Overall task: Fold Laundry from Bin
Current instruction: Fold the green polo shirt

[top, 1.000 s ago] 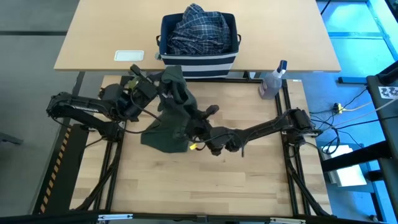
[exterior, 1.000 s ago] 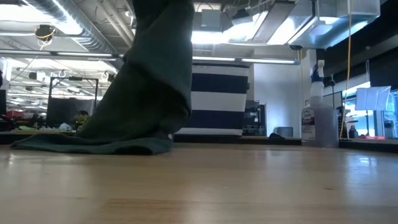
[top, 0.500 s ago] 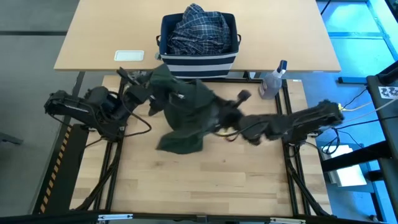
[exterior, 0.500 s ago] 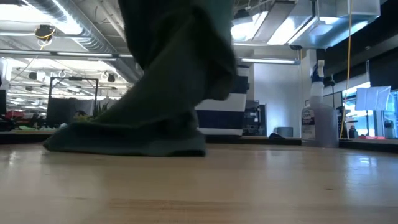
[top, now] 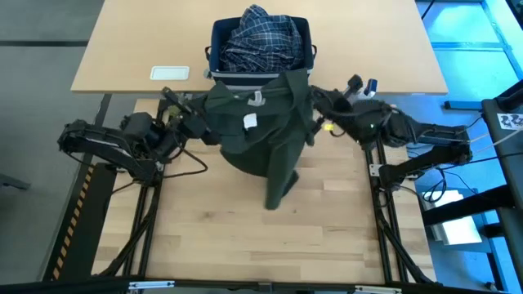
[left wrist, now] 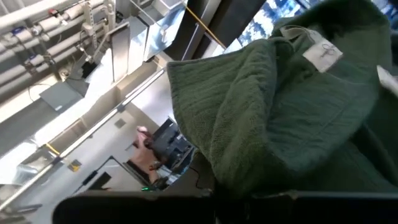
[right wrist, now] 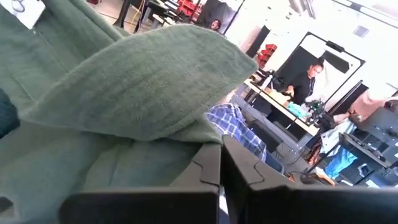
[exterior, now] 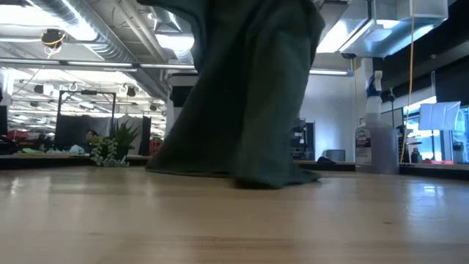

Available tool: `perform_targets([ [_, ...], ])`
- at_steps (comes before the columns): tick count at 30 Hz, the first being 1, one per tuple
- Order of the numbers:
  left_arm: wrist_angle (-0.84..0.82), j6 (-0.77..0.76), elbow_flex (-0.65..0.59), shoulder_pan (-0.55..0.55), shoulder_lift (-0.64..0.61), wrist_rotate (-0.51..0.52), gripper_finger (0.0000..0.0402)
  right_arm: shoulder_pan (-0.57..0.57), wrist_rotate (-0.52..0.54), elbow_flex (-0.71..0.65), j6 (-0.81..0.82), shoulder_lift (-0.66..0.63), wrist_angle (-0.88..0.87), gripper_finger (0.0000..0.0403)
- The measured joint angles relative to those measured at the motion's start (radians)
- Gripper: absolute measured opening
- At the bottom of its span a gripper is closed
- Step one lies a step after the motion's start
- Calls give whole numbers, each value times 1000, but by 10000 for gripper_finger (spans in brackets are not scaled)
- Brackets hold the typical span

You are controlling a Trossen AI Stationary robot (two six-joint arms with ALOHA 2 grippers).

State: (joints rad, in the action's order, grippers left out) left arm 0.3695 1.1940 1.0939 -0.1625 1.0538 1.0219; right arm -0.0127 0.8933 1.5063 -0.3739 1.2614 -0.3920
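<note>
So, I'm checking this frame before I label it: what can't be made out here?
- Left gripper: in the high view the green garment covers its fingertips.
- Right gripper: its fingertips are likewise buried in cloth in the high view.
- Bin: the low view loses it behind the hanging garment.
- Bin's contents: only the plaid shirt shows; anything beneath is hidden.
- Garment's top: cut off by the low view's upper edge.

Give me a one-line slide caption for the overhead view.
Both grippers, left and right, hold a dark olive-green cloth garment stretched above the wooden table, before the striped navy fabric bin.
</note>
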Motion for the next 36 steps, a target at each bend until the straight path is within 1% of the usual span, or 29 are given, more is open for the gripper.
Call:
perform_targets([
  [6,1,48,0,82,0,-33,0,130,-117,-1,-80,-1,67,0],
  [11,1,52,3,153,0,-68,0,203,-162,-1,-163,-1,120,0],
  [14,0,97,29,180,2,-98,0,236,-189,12,-191,-2,119,0],
  [16,-1,111,59,190,4,-125,0,248,-209,34,-207,-3,119,0],
  [18,1,122,98,194,6,-124,0,258,-192,66,-216,-8,106,0],
  [20,-7,129,140,194,8,-137,0,257,-211,103,-242,-10,107,0],
  [22,-73,128,184,192,12,-150,0,256,-208,130,-264,-7,89,0],
  [25,-153,121,247,177,16,-188,0,256,-233,170,-282,-7,90,0],
  [31,-265,126,301,151,29,-187,0,256,-238,204,-286,-11,-19,0],
  [36,-382,146,304,134,29,-164,0,256,-234,204,-282,-14,-193,0],
])
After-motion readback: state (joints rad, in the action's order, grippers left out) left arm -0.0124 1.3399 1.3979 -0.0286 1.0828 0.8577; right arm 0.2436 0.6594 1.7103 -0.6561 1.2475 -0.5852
